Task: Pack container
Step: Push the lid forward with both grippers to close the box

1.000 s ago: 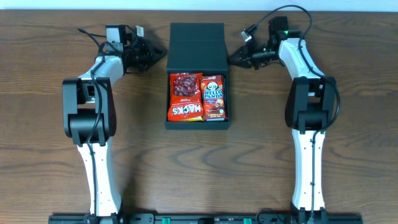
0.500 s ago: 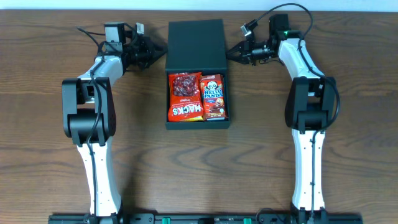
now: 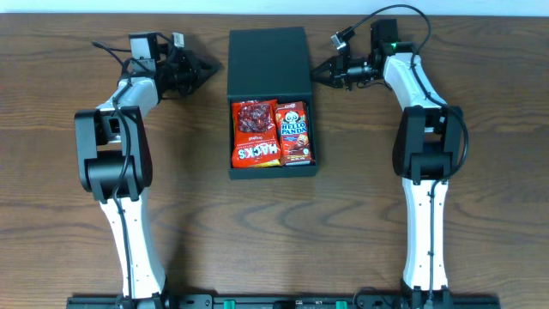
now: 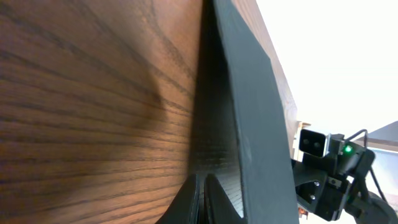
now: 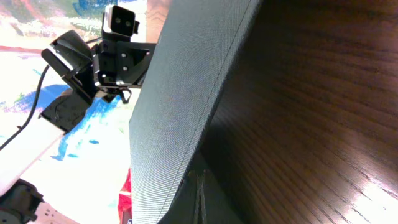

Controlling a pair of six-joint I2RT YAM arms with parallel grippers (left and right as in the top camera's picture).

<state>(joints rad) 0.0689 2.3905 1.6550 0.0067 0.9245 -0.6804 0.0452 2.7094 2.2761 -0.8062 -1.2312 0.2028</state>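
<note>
Our left gripper (image 3: 215, 68) and right gripper (image 3: 316, 71) are both pinched closed, flanking the container's (image 3: 268, 60) open lid. The container sits mid-table, towards the back, with two packets (image 3: 256, 133) inside.

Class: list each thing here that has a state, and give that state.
container, open, flap lid tilted up
Hacks packet, lying flat inside container
Hello Panda packet, lying flat inside container
left gripper, shut, empty
right gripper, shut, empty
</note>
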